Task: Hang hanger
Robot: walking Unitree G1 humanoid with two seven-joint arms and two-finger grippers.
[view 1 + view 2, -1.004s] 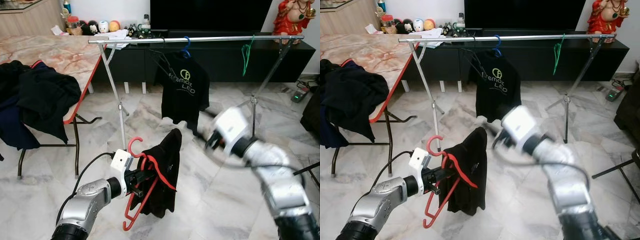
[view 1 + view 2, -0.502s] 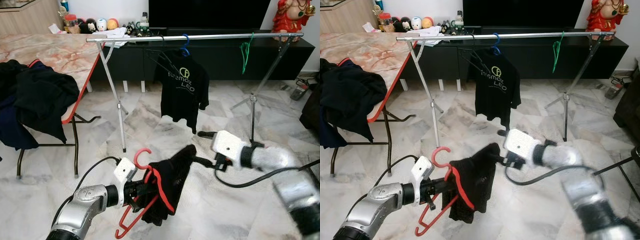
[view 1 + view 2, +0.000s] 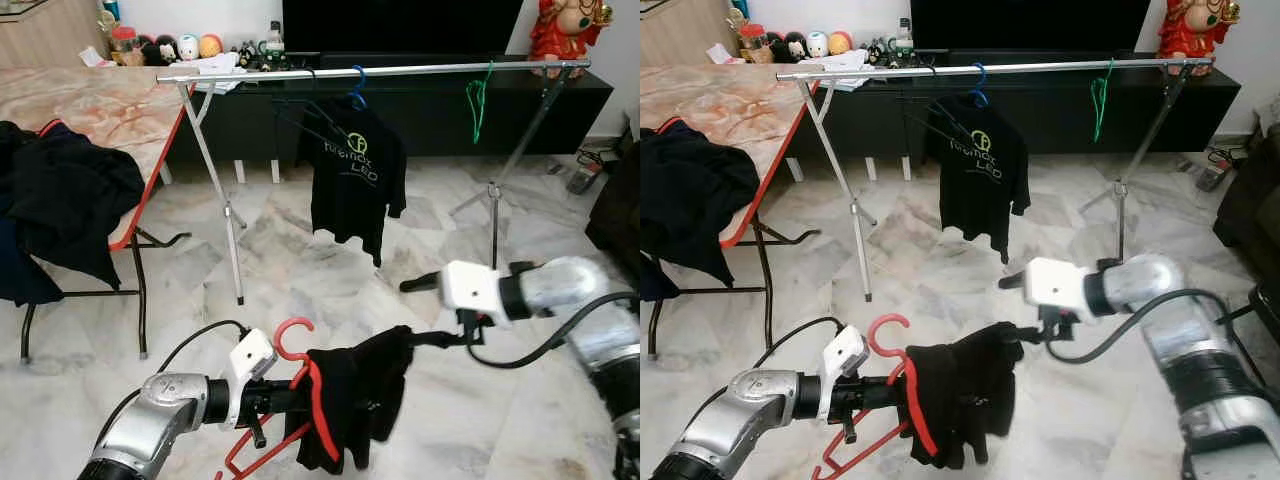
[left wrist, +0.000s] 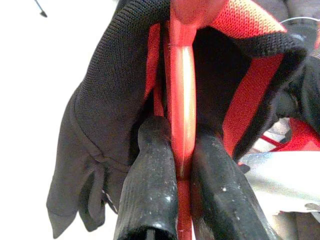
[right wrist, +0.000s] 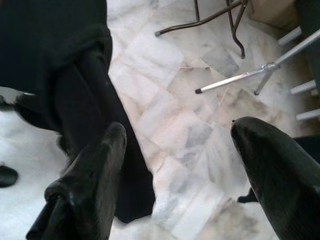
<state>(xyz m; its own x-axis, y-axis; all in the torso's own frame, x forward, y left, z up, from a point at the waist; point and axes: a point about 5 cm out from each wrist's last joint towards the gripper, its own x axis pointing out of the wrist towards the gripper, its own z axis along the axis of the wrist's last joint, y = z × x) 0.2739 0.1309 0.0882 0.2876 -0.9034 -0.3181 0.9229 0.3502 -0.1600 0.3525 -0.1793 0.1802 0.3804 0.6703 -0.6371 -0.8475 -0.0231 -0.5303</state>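
Left pincer clamps glossy red hanger — limp black knit garment draped.

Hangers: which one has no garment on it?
The green hanger, hooked bare near the rail's right end. The blue hanger carries the black T-shirt; the red hanger in the left gripper carries dark clothing.

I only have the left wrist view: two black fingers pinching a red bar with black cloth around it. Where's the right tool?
Observer: The right tool is open, beside the black garment, not gripping it.
Operator: And the rail?
Observer: The clothes rail stands ahead across the marble floor, above the red hanger that the left tool holds.
Operator: Anything on it?
Observer: A black printed T-shirt on a blue hanger, and a bare green hanger.
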